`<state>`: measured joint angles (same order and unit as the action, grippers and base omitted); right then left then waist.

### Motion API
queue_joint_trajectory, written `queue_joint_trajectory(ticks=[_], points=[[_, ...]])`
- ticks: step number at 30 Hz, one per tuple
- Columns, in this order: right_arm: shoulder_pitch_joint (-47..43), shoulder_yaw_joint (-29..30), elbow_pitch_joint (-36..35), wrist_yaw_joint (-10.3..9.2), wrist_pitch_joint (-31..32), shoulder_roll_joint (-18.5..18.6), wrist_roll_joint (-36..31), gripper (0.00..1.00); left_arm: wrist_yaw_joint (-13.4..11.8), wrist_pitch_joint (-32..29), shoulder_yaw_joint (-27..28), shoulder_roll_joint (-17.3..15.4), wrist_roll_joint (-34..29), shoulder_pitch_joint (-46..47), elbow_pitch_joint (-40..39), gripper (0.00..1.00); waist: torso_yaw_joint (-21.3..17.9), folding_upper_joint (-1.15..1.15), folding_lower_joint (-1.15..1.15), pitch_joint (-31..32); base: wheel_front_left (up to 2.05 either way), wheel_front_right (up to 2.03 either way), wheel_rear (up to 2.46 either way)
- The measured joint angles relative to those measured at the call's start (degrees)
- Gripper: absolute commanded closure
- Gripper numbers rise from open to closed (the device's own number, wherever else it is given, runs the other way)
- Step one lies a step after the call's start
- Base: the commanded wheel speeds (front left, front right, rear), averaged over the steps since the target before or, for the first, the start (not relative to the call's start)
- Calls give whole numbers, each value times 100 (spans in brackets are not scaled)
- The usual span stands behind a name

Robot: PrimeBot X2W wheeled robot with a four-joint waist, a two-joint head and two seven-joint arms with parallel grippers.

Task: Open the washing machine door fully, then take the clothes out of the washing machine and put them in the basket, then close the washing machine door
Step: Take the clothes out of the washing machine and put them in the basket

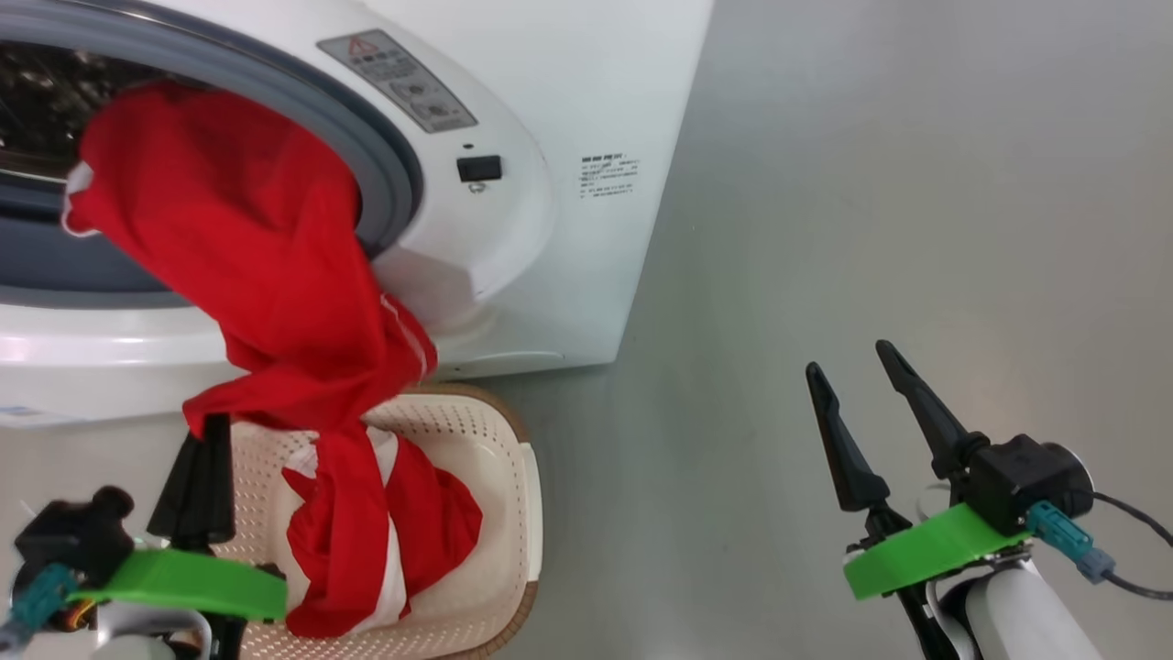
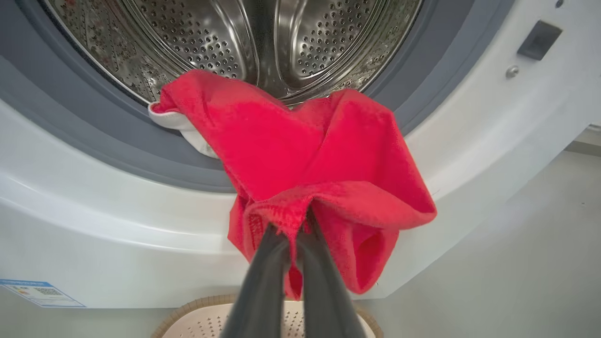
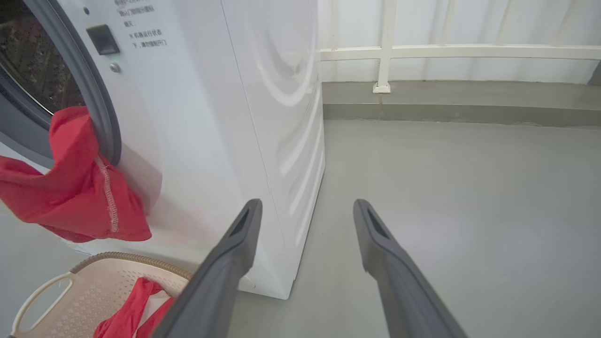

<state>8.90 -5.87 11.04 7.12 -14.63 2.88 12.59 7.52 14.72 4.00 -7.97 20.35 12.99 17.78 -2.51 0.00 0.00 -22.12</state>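
Pinched shut, the left fingers in the head view hold a lower fold of the red garment. It runs up and away from their tips to the mouth of the washing machine, its upper end draped over the grey gasket. Just beside and below these fingers sits the basket, with more red-and-white clothes lying inside. The right fingers stand wide apart and empty, well off to the side over bare grey floor. Along the left wrist, the two fingers meet with a bunched hem nipped between their tips. Cloth spreads beyond them in a loose hood with a white edge at its far left, and past that is the shiny perforated steel drum. The basket's woven-look rim peeks out beneath the fingers. Along the right wrist, the spread fingers frame the machine's smooth white side panel and the floor. The garment hangs off to their left, white stitching down one seam, above the cream perforated basket. Judging by its drape, the garment is light, limp and soft, not fragile. It will trail and could catch on the rubber gasket, so a thick gathered fold like this hem looks a sound place to hold.
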Motion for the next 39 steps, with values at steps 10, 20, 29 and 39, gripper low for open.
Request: queue_joint_trajectory(ticks=[10, 20, 29, 39], points=[[338, -51, -79, 0, 0, 1, 52, 0, 0, -1, -480, -220, 157, 925, 1528, 100, -110, 0, 0, -466, 0, 0, 0], [561, -151, -124, 0, 0, 5, 77, 0, 0, -1, -1213, -422, 292, 1631, 2644, 100, -296, 0, 0, -822, 0, 0, 0], [678, -254, -131, 0, 0, 5, 164, 0, 0, -1, -1634, -543, 578, 2184, 3368, 100, -439, 0, 0, -1060, 0, 0, 0], [709, -288, -159, 0, 0, 7, 196, 0, 0, -1, -1875, -619, 835, 2564, 3801, 100, -530, 0, 0, -1251, 0, 0, 0]])
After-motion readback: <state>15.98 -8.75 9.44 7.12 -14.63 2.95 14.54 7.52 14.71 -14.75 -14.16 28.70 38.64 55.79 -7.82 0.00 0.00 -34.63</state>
